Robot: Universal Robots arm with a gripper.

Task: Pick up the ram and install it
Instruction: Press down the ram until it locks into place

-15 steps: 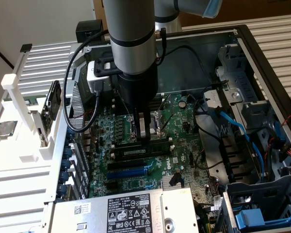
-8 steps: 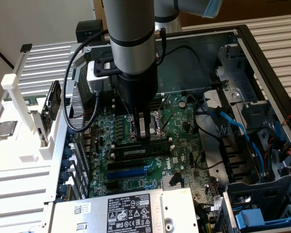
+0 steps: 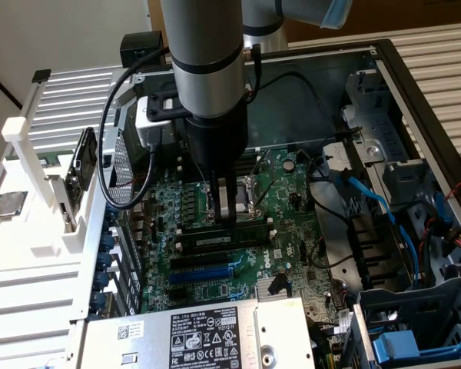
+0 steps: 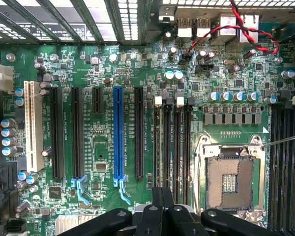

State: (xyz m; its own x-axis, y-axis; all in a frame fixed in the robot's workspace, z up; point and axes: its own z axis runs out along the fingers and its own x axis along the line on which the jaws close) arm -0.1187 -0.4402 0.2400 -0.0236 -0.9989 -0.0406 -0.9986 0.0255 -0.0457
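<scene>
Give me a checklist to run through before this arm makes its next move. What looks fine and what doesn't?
1. Gripper shut: ok.
2. Ram lying along a memory slot on the motherboard: ok.
3. Ram pressed fully home: cannot tell.
4. Gripper directly over the ram: ok.
5. Gripper touching the ram: cannot tell.
6. Blue cable away from the gripper: ok.

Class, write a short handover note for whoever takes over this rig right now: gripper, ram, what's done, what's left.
Gripper: shut, tips on or just above the ram.
Ram: standing edge-up in a memory slot on the motherboard, next to the CPU socket.
Done: ram picked up and placed in the slot.
Left: cannot tell if it is fully latched; seating unconfirmed.
</scene>
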